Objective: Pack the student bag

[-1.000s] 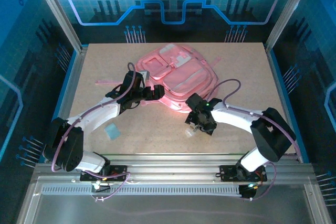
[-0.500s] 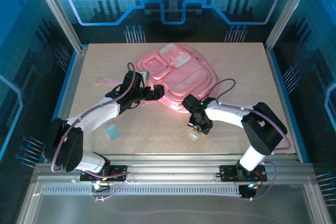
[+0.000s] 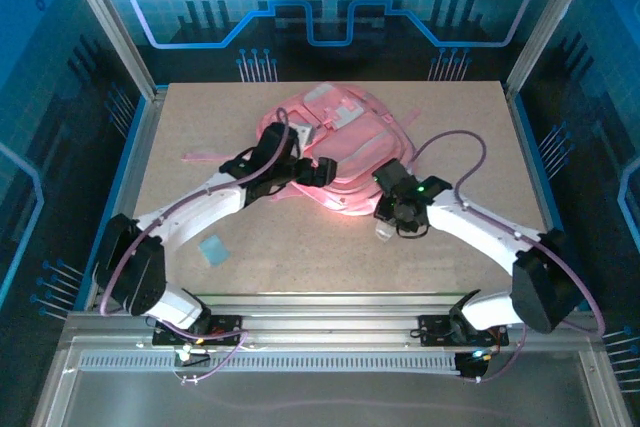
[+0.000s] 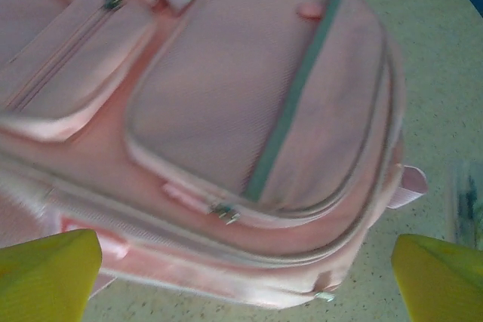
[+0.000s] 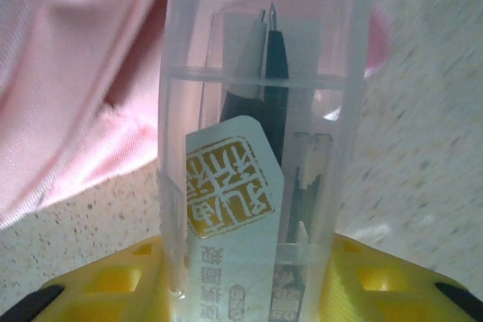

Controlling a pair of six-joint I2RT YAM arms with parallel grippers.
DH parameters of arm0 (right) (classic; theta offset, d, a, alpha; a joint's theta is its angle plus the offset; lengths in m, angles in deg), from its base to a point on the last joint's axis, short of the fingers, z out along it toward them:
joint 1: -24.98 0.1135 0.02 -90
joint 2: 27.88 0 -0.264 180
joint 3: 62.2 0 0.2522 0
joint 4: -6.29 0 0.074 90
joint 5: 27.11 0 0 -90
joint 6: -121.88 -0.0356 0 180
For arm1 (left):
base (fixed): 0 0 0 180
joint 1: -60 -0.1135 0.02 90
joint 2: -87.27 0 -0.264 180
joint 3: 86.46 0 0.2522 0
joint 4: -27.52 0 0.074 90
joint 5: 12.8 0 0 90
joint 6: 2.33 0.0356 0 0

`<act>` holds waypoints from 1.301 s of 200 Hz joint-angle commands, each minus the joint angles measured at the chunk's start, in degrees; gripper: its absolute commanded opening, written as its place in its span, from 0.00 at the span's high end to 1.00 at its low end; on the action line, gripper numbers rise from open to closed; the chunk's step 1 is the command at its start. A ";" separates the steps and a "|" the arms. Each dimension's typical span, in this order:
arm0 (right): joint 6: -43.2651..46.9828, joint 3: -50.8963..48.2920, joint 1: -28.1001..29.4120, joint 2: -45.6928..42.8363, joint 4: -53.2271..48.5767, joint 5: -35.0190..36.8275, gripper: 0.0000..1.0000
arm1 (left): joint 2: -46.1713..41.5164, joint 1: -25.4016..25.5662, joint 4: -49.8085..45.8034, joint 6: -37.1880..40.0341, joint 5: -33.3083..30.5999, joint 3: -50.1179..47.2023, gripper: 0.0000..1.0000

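Speckled table, toward 12 o'clock: student bag is laid flat, pockets up for loading; left gripper is held spread wide over its 7 o'clock edge; clear plastic case is clamped in right gripper at 5 o'clock, presumably for insertion.

I count one soft pink fabric backpack, one clear plastic box with a gold-printed label, one small pale-blue flat square on the surface, and two hands: my left hand and my right hand.

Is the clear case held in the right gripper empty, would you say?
Not empty: dark pointed tools and a printed card show through the clear case.
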 commanded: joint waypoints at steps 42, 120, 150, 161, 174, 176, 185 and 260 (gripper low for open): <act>19.17 -0.26 -21.99 -4.20 4.46 -5.96 0.59 | 16.88 4.67 -11.61 11.00 -2.11 20.09 0.07; 22.53 -4.32 -32.96 -6.76 9.81 -13.73 0.63 | 31.66 7.93 -25.22 17.82 -4.73 37.57 0.18; 23.24 -5.70 -34.19 -8.01 10.23 -14.96 0.63 | 33.71 8.06 -26.00 18.26 -5.46 39.13 0.31; 23.34 -6.04 -34.46 -8.32 10.24 -15.54 0.63 | 34.23 8.09 -26.04 18.31 -6.00 39.65 0.43; 23.47 -5.96 -34.47 -8.54 10.28 -16.00 0.64 | 34.28 8.05 -26.14 18.53 -6.13 40.17 0.59; 23.58 -6.00 -34.53 -8.59 10.30 -16.15 0.64 | 34.21 8.03 -26.22 18.53 -6.08 40.20 0.62; 23.51 -5.86 -34.54 -8.69 10.57 -16.99 0.65 | 34.04 8.04 -26.70 18.53 -5.36 40.93 0.79; 18.84 0.94 -30.58 -4.14 16.20 -27.66 0.68 | 29.14 7.44 -28.84 17.22 -4.17 44.25 1.00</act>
